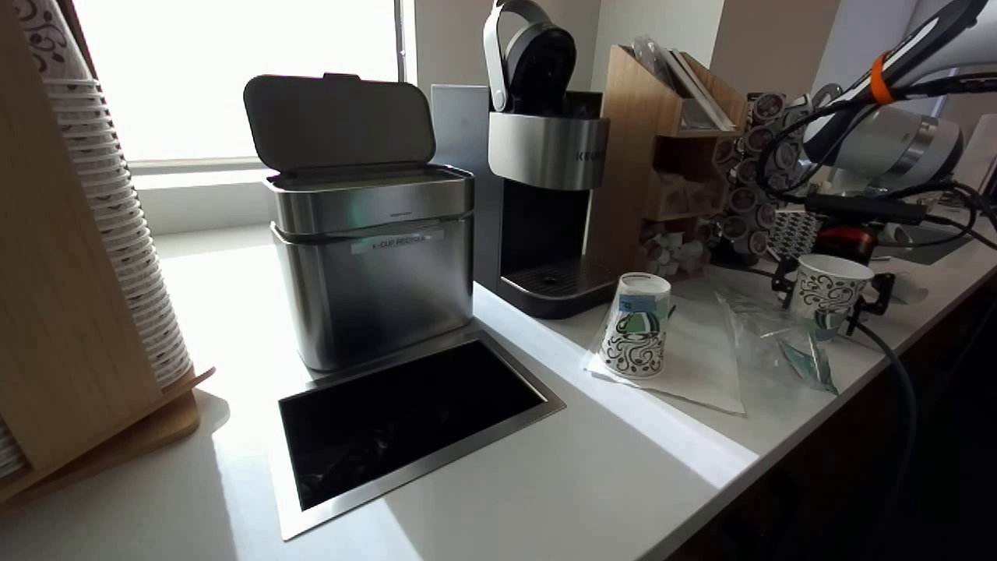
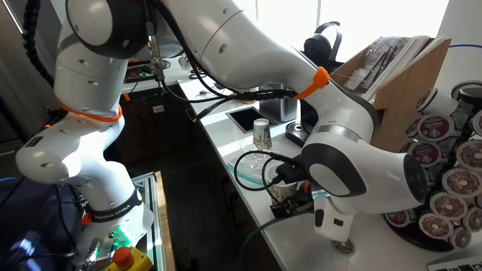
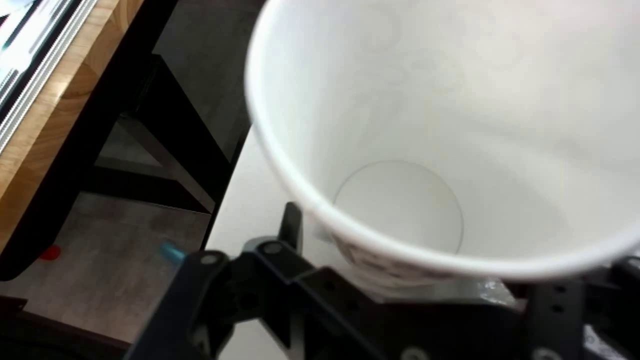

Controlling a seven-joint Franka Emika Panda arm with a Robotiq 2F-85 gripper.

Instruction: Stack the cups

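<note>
It's a kitch. area: coffee mkr (image 1: 549, 152), K-cup recyc. bin (image 1: 382, 288), racked pods (image 2: 463, 183).

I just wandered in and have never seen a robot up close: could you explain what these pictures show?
The big white machine is a robot arm, and the black gripper at its end has two fingers for grasping. Two pictures come from cameras standing outside the robot. The wrist picture comes from a camera on the arm itself, looking down into the upright cup. That cup is between the gripper's fingers, but they aren't squeezing it yet. On the counter, the upside-down cup stands near a coffee maker, with a metal bin beside that. A clear plastic bag lies there too. The job is to stack the cups.
</note>
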